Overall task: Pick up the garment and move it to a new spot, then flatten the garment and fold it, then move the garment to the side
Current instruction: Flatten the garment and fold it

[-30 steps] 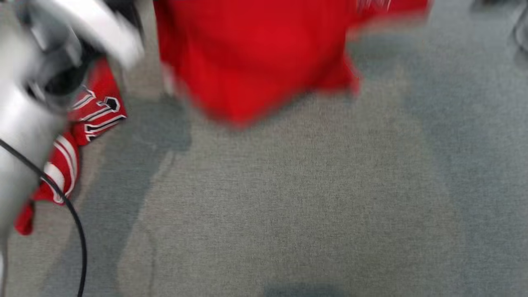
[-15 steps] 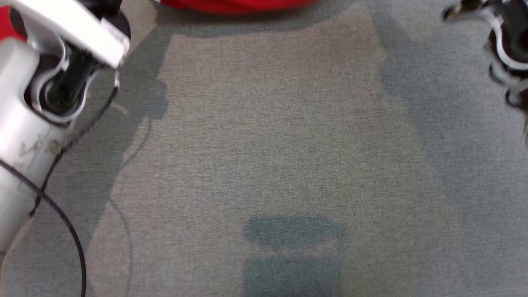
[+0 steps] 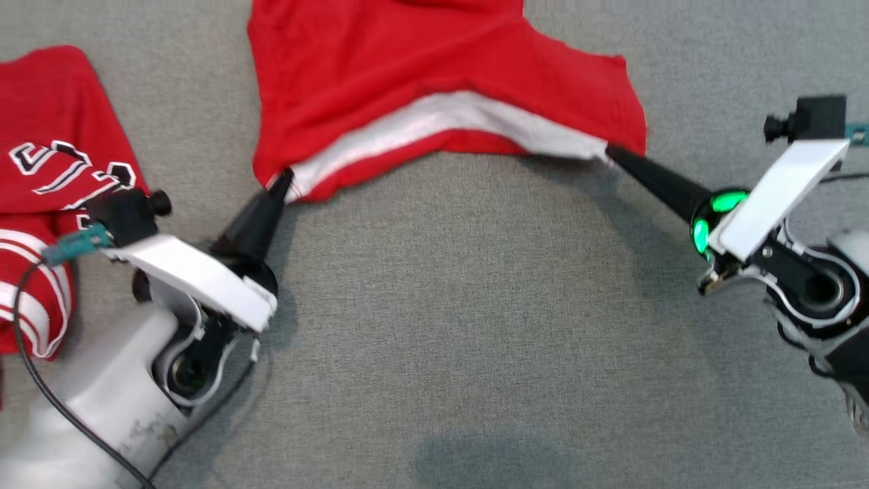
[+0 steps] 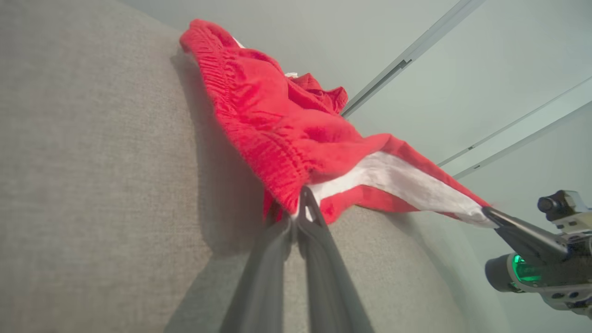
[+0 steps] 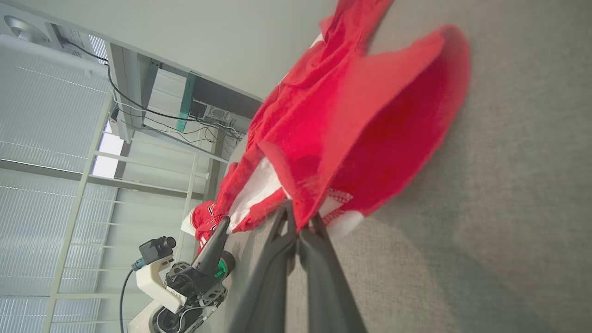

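The garment (image 3: 434, 75) is red with a white band along its near edge, spread on the grey cloth surface at the top middle of the head view. My left gripper (image 3: 284, 178) is shut on its near left corner, and my right gripper (image 3: 609, 151) is shut on its near right corner. The near edge sags between the two grips. Up close in the left wrist view, the garment (image 4: 277, 125) bunches above the closed left gripper (image 4: 301, 193). The right wrist view has red cloth (image 5: 370, 120) pinched in the right gripper (image 5: 299, 217).
A second red piece with white stripes and lettering (image 3: 47, 176) lies at the far left beside my left arm. Grey cloth surface (image 3: 475, 326) stretches in front of the garment. A black cable (image 3: 41, 394) runs along the left arm.
The head camera has shifted a great deal, so the whole picture differs. Both grippers now hold the garment's near corners low above the surface, with the white band facing me.
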You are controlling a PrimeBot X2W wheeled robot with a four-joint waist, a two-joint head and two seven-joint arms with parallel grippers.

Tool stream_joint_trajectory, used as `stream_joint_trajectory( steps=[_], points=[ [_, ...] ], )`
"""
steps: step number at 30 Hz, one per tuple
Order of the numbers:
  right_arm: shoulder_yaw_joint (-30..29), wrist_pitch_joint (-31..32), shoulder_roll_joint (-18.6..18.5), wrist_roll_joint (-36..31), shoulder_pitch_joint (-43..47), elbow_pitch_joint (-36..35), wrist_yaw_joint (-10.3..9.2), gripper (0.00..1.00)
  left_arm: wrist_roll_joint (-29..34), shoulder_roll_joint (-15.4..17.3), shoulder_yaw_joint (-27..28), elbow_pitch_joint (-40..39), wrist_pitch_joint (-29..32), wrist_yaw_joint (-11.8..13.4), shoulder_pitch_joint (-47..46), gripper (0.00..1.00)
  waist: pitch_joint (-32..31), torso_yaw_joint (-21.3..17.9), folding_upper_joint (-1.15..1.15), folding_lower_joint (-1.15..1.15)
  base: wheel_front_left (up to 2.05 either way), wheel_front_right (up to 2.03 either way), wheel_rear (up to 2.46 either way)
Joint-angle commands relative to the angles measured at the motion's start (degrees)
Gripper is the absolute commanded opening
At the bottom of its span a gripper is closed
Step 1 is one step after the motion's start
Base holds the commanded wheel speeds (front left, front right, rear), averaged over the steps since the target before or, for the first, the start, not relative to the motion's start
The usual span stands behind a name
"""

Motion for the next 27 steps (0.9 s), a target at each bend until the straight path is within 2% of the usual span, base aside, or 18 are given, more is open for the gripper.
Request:
stream_joint_trajectory(
  steps=[1, 7, 14, 21, 27],
  points=[
    [-0.5, 0.2, -0.9, 0.4, 2.6, -1.2, 0.26, 0.00, 0.1, 1.6, 1.8, -1.1, -0.6, 0.0, 0.6, 0.00, -2.3, 0.9, 0.00, 0.00, 0.00, 0.00, 0.00],
    [-1.5, 2.2, -0.6, 1.0, 9.1, -0.9, 0.26, 0.00, 1.7, 0.8, -0.7, -1.2, -0.7, -0.1, 6.7, 0.00, -8.1, 1.5, 0.00, 0.00, 0.00, 0.00, 0.00],
    [-1.5, 3.9, 0.2, -0.3, 15.3, 0.3, 0.26, 0.00, 0.6, 1.0, -3.6, -1.7, -0.8, -0.1, 13.0, 0.00, -14.6, 1.5, 0.00, 0.00, 0.00, 0.00, 0.00],
    [-2.7, 3.3, -0.4, -2.5, 18.6, 1.8, 0.26, 0.00, -1.3, 4.2, -8.2, -3.8, -0.5, -0.1, 15.1, 0.00, -16.8, 1.5, 0.00, 0.00, 0.00, 0.00, 0.00],
    [-3.4, 3.3, -0.9, -3.9, 19.9, 3.5, 0.26, 0.00, -3.7, 8.1, -11.8, -6.6, 2.6, -0.1, 16.1, 0.00, -17.2, 1.8, 0.00, 0.00, 0.00, 0.00, 0.00]
  ],
)
